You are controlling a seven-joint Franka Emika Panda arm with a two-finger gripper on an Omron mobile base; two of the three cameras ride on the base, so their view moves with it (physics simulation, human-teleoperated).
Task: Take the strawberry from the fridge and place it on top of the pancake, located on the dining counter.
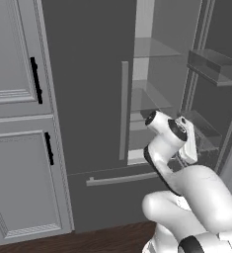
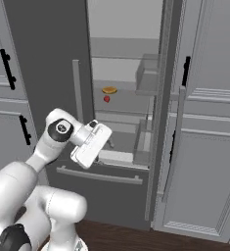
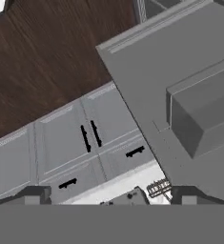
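Fridge is open, berry's sitting on a shelf, arm parked out front

Going left to right in the right base view: light grey cabinets (image 2: 9, 93) with black handles on the far left; then the fridge (image 2: 48, 54) with its left door shut and the long grey handle (image 2: 76, 90) running down it; the robot's hand hangs in front of the lower part of that door, just above the bottom drawer (image 2: 99, 179); the gripper (image 2: 108, 142) is tucked behind the hand there and the hand view just shows two dark tips (image 3: 35, 193) low at either side, so they look spread apart with nothing between them; further right the open compartment has the strawberry (image 2: 106, 99) on a middle shelf, just below and touching-close to a flat orange-tan round thing (image 2: 109, 90); right door (image 2: 158, 98) is swung open edge-on.
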